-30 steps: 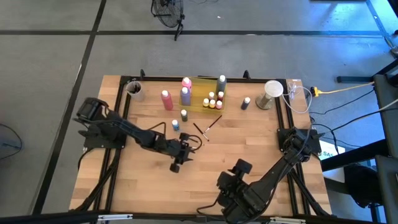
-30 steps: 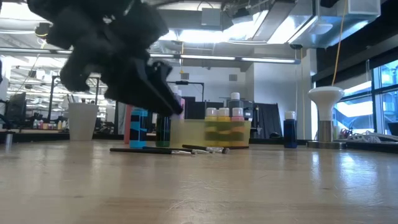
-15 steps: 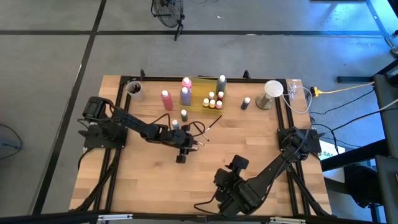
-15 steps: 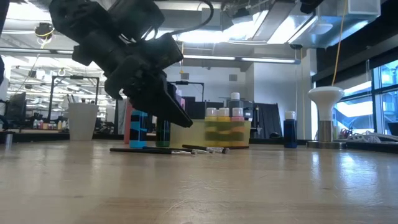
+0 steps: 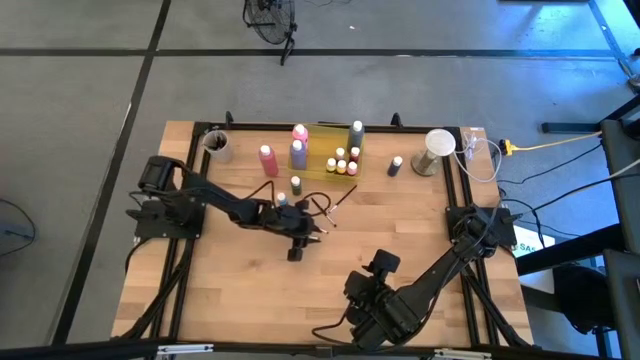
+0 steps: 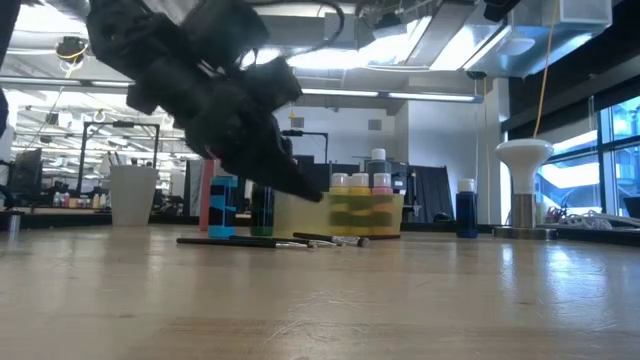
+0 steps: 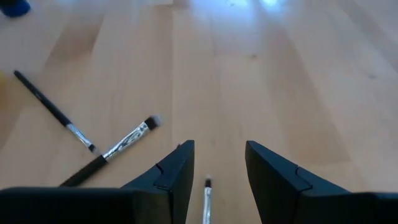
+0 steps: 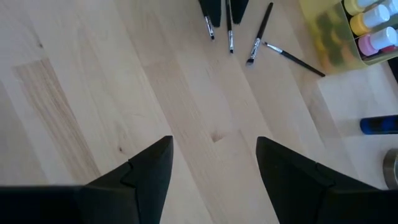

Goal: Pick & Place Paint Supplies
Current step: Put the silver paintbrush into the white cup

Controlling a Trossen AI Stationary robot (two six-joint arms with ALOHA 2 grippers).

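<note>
Thin dark brushes lie flat on the wood near the table's middle: two crossed ones, one at a finger of my left gripper, and one whose tip lies between its fingers. My left gripper slants down over that brush, open, its fingers on either side without touching it. My right gripper hangs open above bare wood near the front edge. Tall pink, purple and grey bottles stand at the back, with small bottles in the yellow tray.
Two small bottles stand just beyond my left arm. A blue bottle stands right of the tray. Pale cups stand at the far left and far right. Bare wood stretches across the near half.
My left gripper has swung toward the far edge and the right, sinking a little and rolling at the wrist. It now stands over the brushes, with one brush tip between its fingers. The brushes have not moved.
</note>
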